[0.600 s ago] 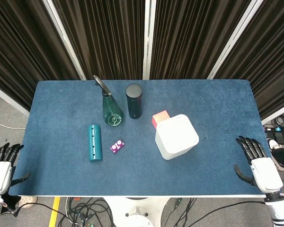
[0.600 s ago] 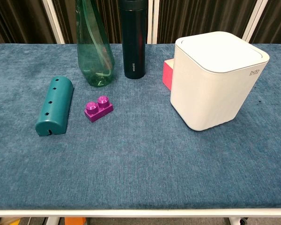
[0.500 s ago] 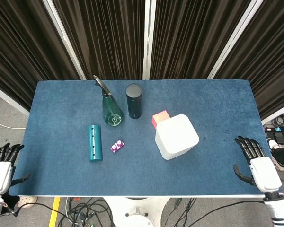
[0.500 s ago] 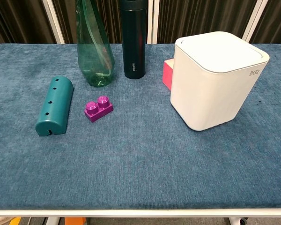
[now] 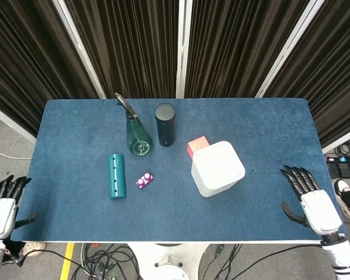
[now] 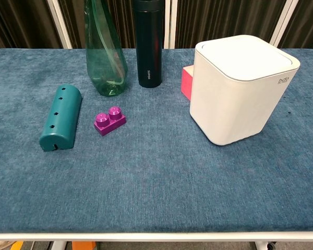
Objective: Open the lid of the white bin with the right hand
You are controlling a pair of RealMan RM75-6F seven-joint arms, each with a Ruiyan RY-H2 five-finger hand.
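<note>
The white bin (image 5: 217,168) (image 6: 240,88) stands right of the table's middle with its flat lid (image 6: 248,56) closed. My right hand (image 5: 311,202) hovers over the table's right front corner, well to the right of the bin, fingers spread and holding nothing. Off the table's left front corner, my left hand (image 5: 2,204) is also open and empty. Neither hand shows in the chest view.
A pink block (image 5: 197,145) (image 6: 187,82) touches the bin's back left side. Behind it stand a dark flask (image 5: 165,124) (image 6: 148,41) and a green spray bottle (image 5: 137,133) (image 6: 105,49). A teal cylinder (image 5: 116,175) (image 6: 61,116) and purple brick (image 5: 144,181) (image 6: 109,120) lie left.
My right hand has shifted left and slightly forward over the table's edge, toward the bin. The left hand and all objects have stayed put.
</note>
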